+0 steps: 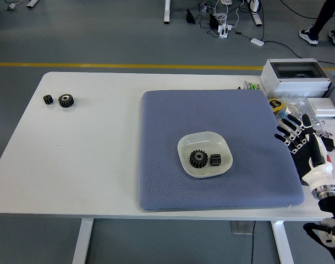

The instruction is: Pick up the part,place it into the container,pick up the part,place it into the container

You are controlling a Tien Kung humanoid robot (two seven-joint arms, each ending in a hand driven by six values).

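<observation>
Where they lie in the white bowl [185, 155], large toothed black gear [198, 159], small gear [215, 160]

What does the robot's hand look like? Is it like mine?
A bit like yours! The right hand has five thin fingers, black with white bands at the joints. The back of the hand is white, with a small red mark, then a white cuff and a shiny metal ring at the wrist. Below that the arm is black. Only this one hand shows.
</observation>
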